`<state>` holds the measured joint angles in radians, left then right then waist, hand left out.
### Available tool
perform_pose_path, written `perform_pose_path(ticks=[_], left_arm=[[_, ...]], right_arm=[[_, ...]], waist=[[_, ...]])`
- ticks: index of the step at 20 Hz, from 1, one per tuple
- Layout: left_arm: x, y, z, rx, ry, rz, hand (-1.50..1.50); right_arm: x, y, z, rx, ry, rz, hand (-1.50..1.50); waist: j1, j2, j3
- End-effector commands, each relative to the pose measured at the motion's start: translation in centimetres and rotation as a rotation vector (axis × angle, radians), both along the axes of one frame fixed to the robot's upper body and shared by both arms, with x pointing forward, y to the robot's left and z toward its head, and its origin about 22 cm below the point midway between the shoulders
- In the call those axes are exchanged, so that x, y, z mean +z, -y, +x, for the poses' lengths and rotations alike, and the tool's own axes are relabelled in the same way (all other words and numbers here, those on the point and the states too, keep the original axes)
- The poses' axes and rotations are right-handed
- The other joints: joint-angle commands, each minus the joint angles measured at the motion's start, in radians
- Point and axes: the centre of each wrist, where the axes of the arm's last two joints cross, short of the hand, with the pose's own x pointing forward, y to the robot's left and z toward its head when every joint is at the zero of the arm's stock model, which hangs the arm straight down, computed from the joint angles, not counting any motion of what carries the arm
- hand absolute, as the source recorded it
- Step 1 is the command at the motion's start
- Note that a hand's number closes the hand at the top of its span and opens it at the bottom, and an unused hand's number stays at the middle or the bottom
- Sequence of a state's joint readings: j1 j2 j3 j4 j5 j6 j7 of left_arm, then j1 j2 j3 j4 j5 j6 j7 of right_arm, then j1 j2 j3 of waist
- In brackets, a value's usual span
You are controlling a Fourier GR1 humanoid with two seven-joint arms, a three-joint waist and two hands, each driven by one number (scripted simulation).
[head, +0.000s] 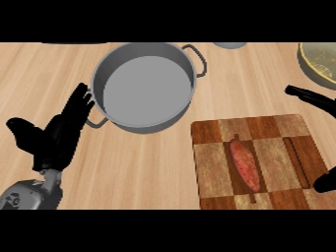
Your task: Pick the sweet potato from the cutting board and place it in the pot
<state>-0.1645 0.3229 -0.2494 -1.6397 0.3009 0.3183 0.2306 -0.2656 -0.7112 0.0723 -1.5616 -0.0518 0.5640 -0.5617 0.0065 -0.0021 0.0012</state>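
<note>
Head view: one sweet potato (244,164), one cutting board (272,162), one pot (145,87), two hands

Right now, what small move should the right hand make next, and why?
Probably bring the right hand left and down over the sweet potato. It lies ungrasped on the cutting board, the hand is open beside the board, and the pot holds nothing.

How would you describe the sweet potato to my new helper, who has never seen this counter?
Find the checkered cutting board at the counter's right, below the grey pot. The sweet potato lies lengthwise along its middle: reddish-orange and tapered, fatter than the thin dark groove beside it.
</note>
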Motion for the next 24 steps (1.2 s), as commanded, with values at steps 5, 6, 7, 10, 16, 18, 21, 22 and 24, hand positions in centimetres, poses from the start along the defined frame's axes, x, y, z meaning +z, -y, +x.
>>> perform_pose_path(ticks=[5, 6, 7, 10, 16, 18, 21, 22, 24], left_arm=[[0.2, 1.2, -1.0, -0.008, -0.002, -0.001, 0.00], [0.1, 0.2, 0.2, 0.016, -0.014, 0.017, 0.00], [0.9, -1.2, 0.2, 0.010, -0.014, 0.009, 0.00], [-0.1, -0.5, 0.6, 0.006, 0.002, 0.001, 0.00], [0.7, -0.4, -1.7, -0.010, -0.004, 0.010, 0.00], [1.3, -0.1, -0.7, 0.010, 0.002, -0.016, 0.00], [0.4, -1.4, -1.2, 0.007, -0.011, 0.013, 0.00], [0.1, -0.9, 0.1, 0.013, -0.001, 0.004, 0.00], [1.0, 0.3, -0.9, -0.002, 0.001, -0.007, 0.00]], right_arm=[[8.2, 1.2, -0.1, 0.087, 0.070, -0.372, -1.50], [9.6, 0.9, -0.2, 0.104, 0.058, -0.411, -1.50], [8.8, 0.4, -0.6, 0.111, 0.028, -0.448, -1.50], [10.1, -0.4, 0.1, 0.085, 0.004, -0.546, -1.50], [5.7, -3.4, 1.0, 0.068, -0.063, -0.618, -1.50], [6.6, -3.8, 0.1, 0.045, -0.066, -0.621, -1.50], [4.9, -3.9, 0.1, 0.047, -0.095, -0.690, -1.50], [3.6, -3.4, -0.3, 0.057, -0.096, -0.713, -1.50], [2.8, -3.2, 0.2, 0.056, -0.105, -0.765, -1.50]], waist=[[0.004, 0.001, -0.002], [-0.003, 0.002, -0.003], [-0.003, 0.001, -0.002], [0.002, 0.004, -0.003], [0.011, 0.004, -0.001], [-0.003, 0.001, -0.002], [-0.002, 0.002, -0.001], [-0.006, 0.003, -0.001], [-0.001, 0.003, -0.001]])
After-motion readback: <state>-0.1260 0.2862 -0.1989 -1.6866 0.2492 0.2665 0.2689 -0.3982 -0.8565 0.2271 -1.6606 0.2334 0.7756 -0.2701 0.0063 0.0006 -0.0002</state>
